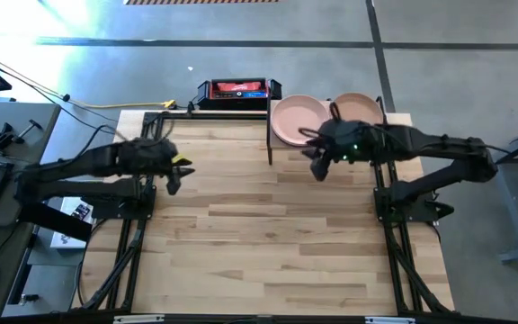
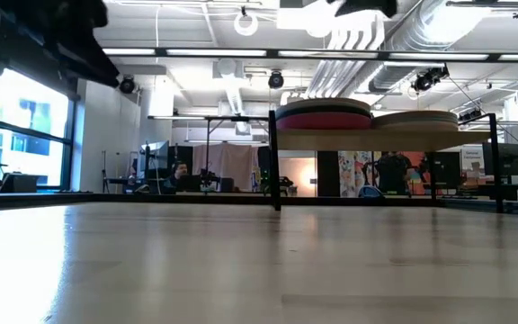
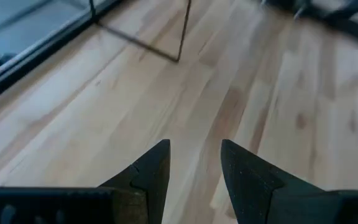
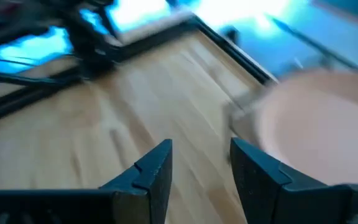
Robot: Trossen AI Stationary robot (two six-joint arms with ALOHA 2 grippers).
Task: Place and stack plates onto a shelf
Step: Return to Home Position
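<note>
The shelf (image 1: 394, 120) stands at the table's far right; in the low view its board (image 2: 367, 140) sits on thin black legs. It carries two stacks of plates: a pink-topped stack (image 1: 295, 117) with a magenta plate (image 2: 322, 121) in it, and a peach-topped stack (image 1: 360, 105) to its right. My right gripper (image 1: 317, 168) hovers open just in front of the pink stack, holding nothing; its wrist view shows the pink plate (image 4: 319, 124) beside the open fingers (image 4: 201, 163). My left gripper (image 1: 174, 183) hangs open over the table's left part (image 3: 194, 160), also empty.
A black and red box (image 1: 234, 90) lies beyond the table's far edge, left of the shelf. A shelf leg (image 3: 183, 31) shows ahead of my left gripper. Bare wooden tabletop (image 1: 277, 243) spreads between and in front of both arms. People sit in the room behind (image 2: 180, 173).
</note>
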